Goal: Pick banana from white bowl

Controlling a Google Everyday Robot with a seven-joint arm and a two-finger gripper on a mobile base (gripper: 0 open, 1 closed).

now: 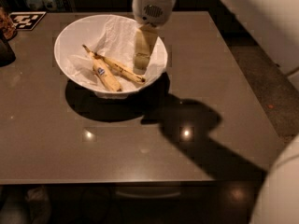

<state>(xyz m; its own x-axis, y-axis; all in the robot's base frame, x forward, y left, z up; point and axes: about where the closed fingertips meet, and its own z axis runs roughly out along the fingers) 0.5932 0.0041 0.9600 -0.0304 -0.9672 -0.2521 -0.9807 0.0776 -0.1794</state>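
Banana: the slim speckled banana (117,68) lies on the paper lining (117,34) of the white bowl (61,40). One end sits just below the end effector's tip, and the rest slants away to its left in view.
End effector: the end effector (141,62) hangs over the right part of the bowl, inside the rim line and near the banana's closer end. It is open.
Neighbour: a thicker banana with a blue sticker (106,76) lies left of the end effector, pressed along the slim one's near side.
Step in hand: judged to be the approach before the grasp, with the fruit not yet held.
Doing it well: shift left toward the banana's middle, away from the tapering end, and turn the grip across its length. Come down on the far side of the stickered one so that only the slim fruit is taken, and avoid pinching the paper.
Hard to make out: the end effector's lower part reads as one pale slab. Its height above the fruit is unclear, and so is whether the two bananas touch.
Cut off: the arm (152,3) runs out of the top edge, and a pale shape crowds the worktop's (140,153) lower right corner.
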